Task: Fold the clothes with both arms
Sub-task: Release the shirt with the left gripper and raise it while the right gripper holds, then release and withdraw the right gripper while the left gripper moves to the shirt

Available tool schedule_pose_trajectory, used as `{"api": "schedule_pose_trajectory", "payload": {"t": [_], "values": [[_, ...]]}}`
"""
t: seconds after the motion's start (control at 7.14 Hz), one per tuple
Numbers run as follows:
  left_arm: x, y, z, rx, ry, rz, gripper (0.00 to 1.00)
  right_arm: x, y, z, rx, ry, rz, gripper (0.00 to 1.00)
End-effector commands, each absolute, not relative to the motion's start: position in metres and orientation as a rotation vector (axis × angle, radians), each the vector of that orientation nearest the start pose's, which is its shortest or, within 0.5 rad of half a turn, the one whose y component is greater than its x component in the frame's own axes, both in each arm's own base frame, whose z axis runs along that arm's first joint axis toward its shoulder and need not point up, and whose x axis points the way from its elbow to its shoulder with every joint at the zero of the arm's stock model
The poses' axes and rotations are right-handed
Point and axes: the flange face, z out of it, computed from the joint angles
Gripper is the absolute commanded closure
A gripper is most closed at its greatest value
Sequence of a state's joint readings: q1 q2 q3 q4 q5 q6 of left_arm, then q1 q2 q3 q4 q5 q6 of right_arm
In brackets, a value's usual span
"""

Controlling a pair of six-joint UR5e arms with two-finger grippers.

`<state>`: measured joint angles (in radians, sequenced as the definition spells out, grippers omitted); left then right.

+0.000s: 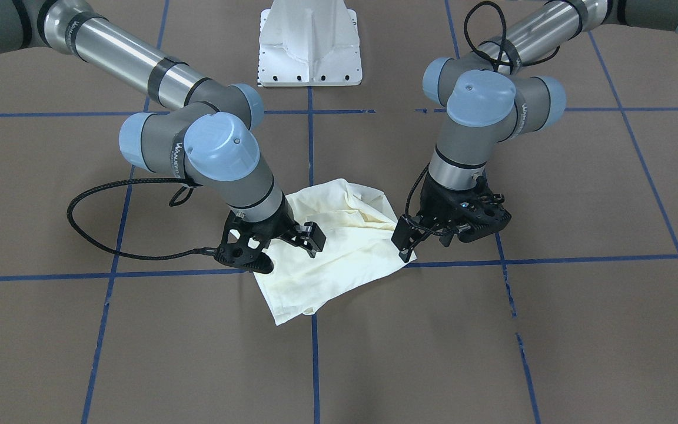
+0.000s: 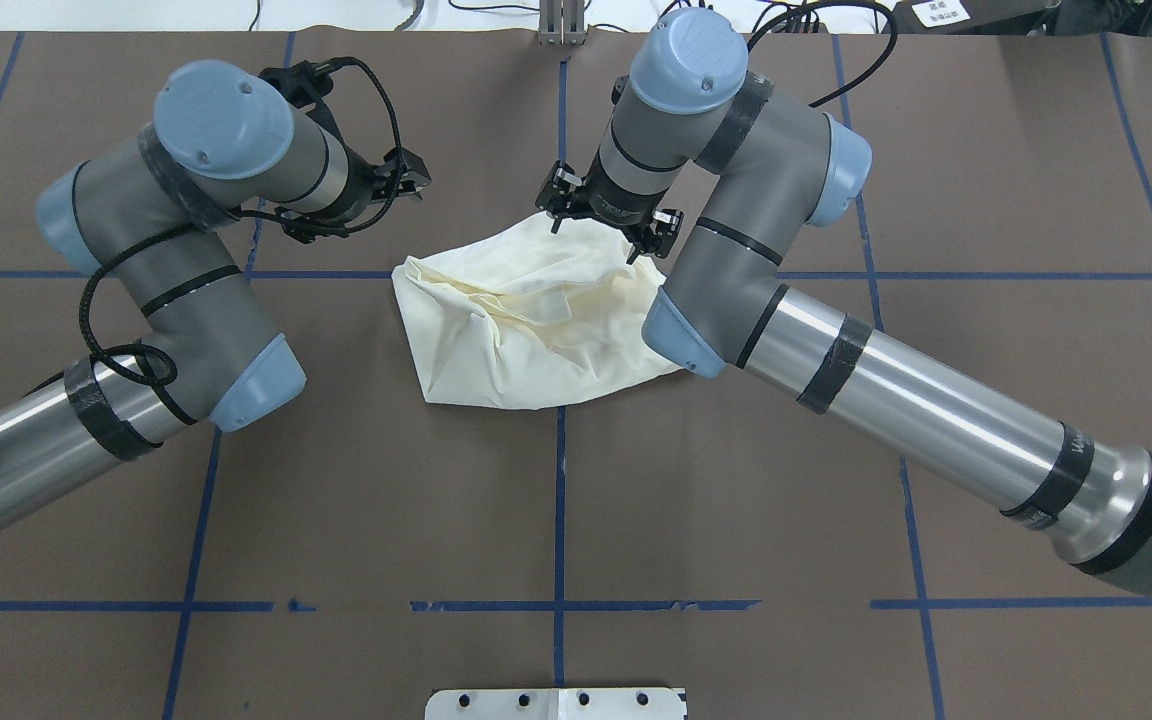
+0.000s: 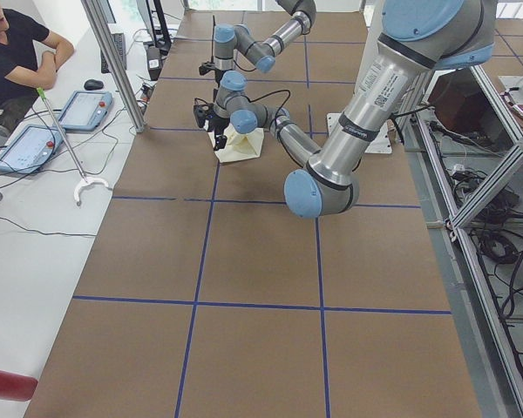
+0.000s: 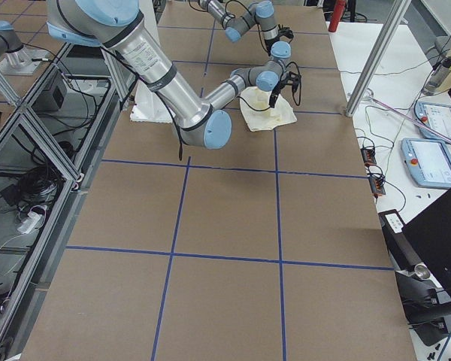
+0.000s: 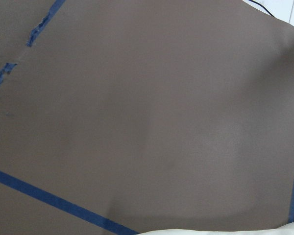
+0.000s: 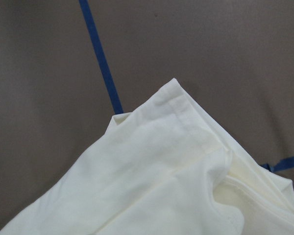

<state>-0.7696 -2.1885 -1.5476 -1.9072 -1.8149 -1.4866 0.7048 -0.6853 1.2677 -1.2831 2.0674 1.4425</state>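
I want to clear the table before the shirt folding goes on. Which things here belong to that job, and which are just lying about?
Job in hand:
cream shirt
left gripper, open
right gripper, open

Just lying about:
white pedestal base
teach pendants
computer mouse
hooked pole

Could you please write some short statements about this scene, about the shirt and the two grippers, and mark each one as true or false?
1. The crumpled cream long-sleeved shirt lies on the brown table cover. True.
2. The black two-finger left gripper clamps the shirt. False: it is open, off to the shirt's side, and holds nothing.
3. The black two-finger right gripper is over the shirt's edge away from the robot, jaws open. True.
4. A black cat print shows on the shirt. False: only plain cream cloth shows.
5. A blue tape line passes under the shirt. True.
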Motion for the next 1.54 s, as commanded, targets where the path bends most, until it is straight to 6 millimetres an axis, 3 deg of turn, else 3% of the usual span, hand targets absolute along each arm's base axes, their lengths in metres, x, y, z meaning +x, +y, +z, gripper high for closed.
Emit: {"api": "schedule_pose_trajectory", "payload": {"t": [0.0,0.14,0.42,0.7,0.98,1.4], "values": [[0.412,-0.581,0.279,0.181,0.939,-0.491,0.00,-0.567,-0.527,0.181,-0.087,-0.858,0.200,0.00],[0.408,-0.580,0.278,0.185,0.942,-0.492,0.00,-0.589,-0.503,0.186,-0.051,-0.803,0.140,0.00],[0.406,-0.580,0.276,0.188,0.946,-0.493,0.00,-0.602,-0.490,0.200,-0.047,-0.744,0.085,0.00],[0.406,-0.580,0.275,0.188,0.948,-0.494,0.00,-0.613,-0.490,0.202,-0.014,-0.717,0.048,0.00],[0.406,-0.580,0.276,0.186,0.947,-0.497,0.00,-0.621,-0.518,0.205,0.044,-0.663,0.006,0.00],[0.402,-0.576,0.271,0.189,0.957,-0.499,0.00,-0.612,-0.576,0.190,0.065,-0.632,0.027,0.00]]}}
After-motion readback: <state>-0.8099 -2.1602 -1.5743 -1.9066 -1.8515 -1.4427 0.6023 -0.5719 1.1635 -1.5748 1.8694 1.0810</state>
